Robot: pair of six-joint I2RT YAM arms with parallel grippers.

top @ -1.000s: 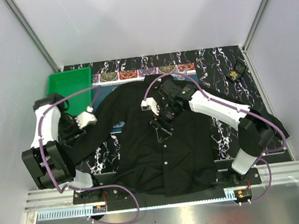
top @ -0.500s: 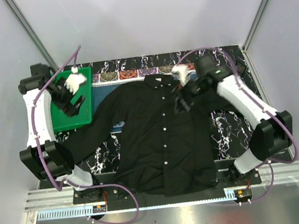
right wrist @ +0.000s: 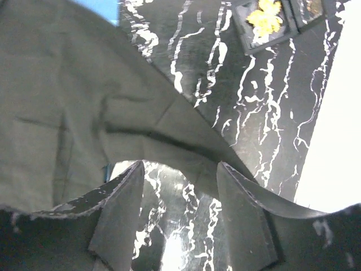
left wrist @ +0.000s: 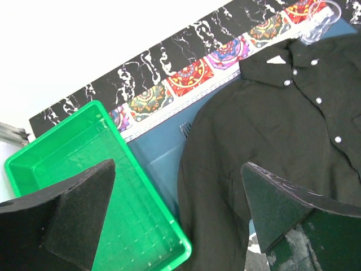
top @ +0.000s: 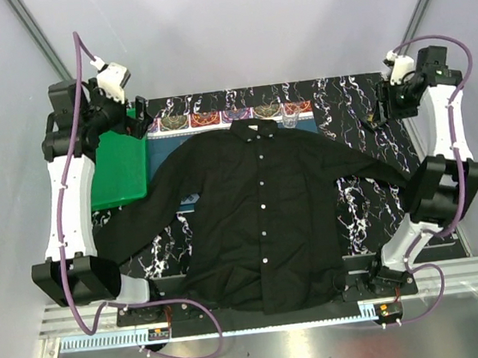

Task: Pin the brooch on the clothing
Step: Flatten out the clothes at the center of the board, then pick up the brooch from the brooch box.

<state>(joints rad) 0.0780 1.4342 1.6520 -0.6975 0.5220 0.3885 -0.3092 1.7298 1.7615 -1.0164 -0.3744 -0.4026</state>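
While poised high over the table's (top: 351, 101) far left corner, above a green tray (top: 121, 171): left gripper (left wrist: 177, 169), jaws wide apart, empty. Spread flat across the middle, collar toward the far edge, partly over a blue patterned placemat (top: 215, 117): black shirt (top: 260, 211). Near the far right corner, inside a small black box (right wrist: 279, 28), clear of the sleeve: golden brooch (right wrist: 265, 17). High over that corner: right gripper (right wrist: 180, 169), jaws apart, gripping nothing.

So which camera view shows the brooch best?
The right wrist view: the brooch shows as a clear yellow leaf shape near the top edge. In the top view it is too small to make out. The left wrist view does not show it.
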